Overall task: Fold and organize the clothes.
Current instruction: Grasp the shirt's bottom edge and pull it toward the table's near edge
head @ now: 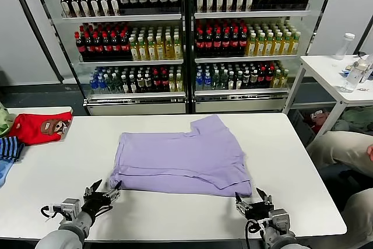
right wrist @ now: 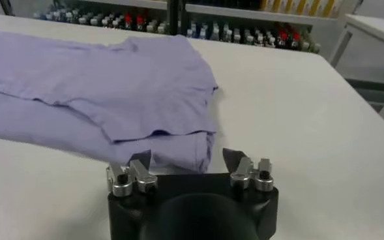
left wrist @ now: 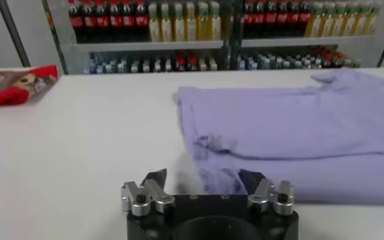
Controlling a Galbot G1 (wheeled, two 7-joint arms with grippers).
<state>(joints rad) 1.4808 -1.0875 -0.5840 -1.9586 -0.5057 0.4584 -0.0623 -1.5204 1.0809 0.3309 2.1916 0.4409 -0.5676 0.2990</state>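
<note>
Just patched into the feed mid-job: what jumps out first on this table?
The lavender T-shirt lies partly folded at the middle of the white table, plain side up. Both grippers sit open at its near corners, the left gripper by the robot's left corner, the right gripper by the other. A red garment lies at the table's far left edge.

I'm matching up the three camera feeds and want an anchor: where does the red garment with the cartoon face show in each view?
Head view: the red garment lies at the table's far left edge.
Left wrist view: it lies on the table, far from the open left gripper.
Right wrist view: not in it.
Shared landmark: the lavender T-shirt, seen also from the left wrist and the right wrist.
</note>
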